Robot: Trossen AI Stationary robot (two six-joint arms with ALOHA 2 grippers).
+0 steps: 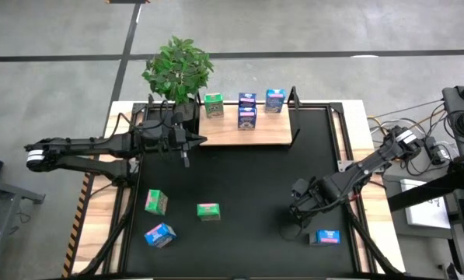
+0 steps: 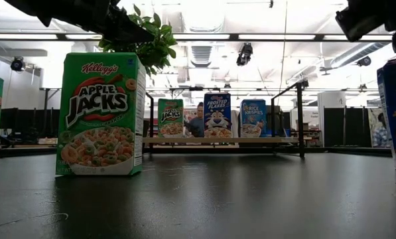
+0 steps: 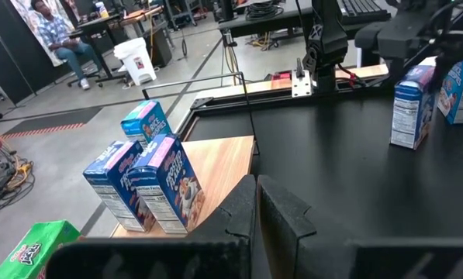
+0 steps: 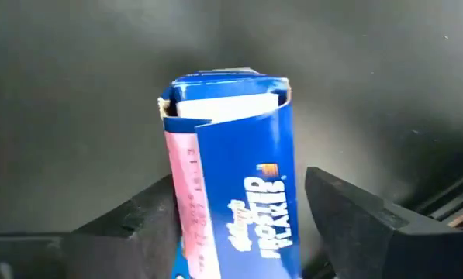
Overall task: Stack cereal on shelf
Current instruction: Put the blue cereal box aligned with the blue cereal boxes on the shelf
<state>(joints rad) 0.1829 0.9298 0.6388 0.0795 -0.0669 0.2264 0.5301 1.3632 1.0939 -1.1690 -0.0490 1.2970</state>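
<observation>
A: Cereal first. Where are the cartons?

B: Four stand on the shelf (image 1: 239, 132) at the far side of the mat (image 1: 247, 194): a green carton (image 1: 214, 105) at its left end, a blue carton (image 1: 274, 100) toward its right end, and between them two blue ones, the front one (image 1: 247, 117) just before the rear one (image 1: 247, 100). In the low view they read Apple Jacks, Frosted Flakes and Rice Krispies.

A: And the rest?

B: On the near part of the mat: a second green carton (image 1: 156, 202), a third green one (image 1: 208, 211) beside it, a tilted blue one (image 1: 160, 235) nearer the front edge, and a Frosted Flakes carton (image 1: 326, 237) at the right.

A: Right gripper?

B: Right gripper (image 1: 300, 208) is low over the mat, near that Frosted Flakes carton. Its wrist view shows the carton (image 4: 231, 178) between the two dark fingers (image 4: 371, 217), which stand spread on either side of it. The right finger is clear of the carton; whether the left finger touches it I cannot tell.

A: Left gripper?

B: Left gripper (image 1: 185, 152) hangs by the shelf's left front corner, fingers (image 3: 281, 213) pressed together with nothing between them.

A: Anything else?

B: A potted plant (image 1: 179, 68) stands behind the shelf's left end. A seated person (image 3: 57, 35) shows in the room beyond the table.
</observation>
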